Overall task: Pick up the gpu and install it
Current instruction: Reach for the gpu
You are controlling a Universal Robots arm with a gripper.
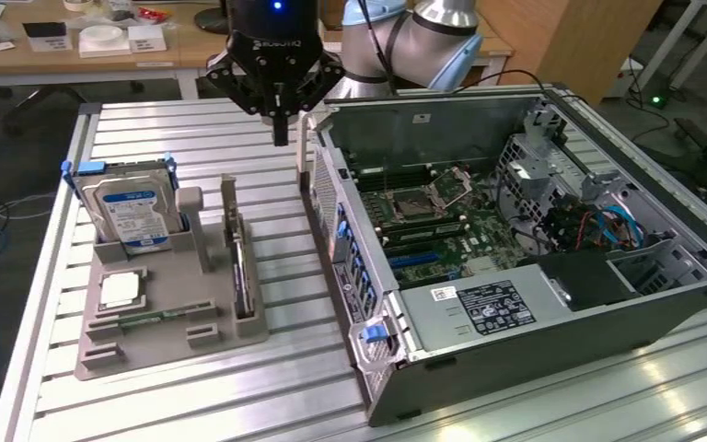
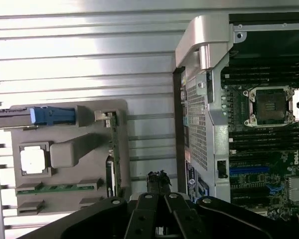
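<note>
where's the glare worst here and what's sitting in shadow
Wrist view: the slatted table glares white, and the chip in the grey tray is washed out. Exterior view: the table sheen is milder; the computer case interior by the drive bay is in shadow, and the black hand is dark.

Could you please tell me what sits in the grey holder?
The hard drive stands upright, the gpu stands on edge in its slot, a square silver chip lies flat, and a memory stick stands on its long edge. Walls of the holder hide the lower edges of drive and gpu.
</note>
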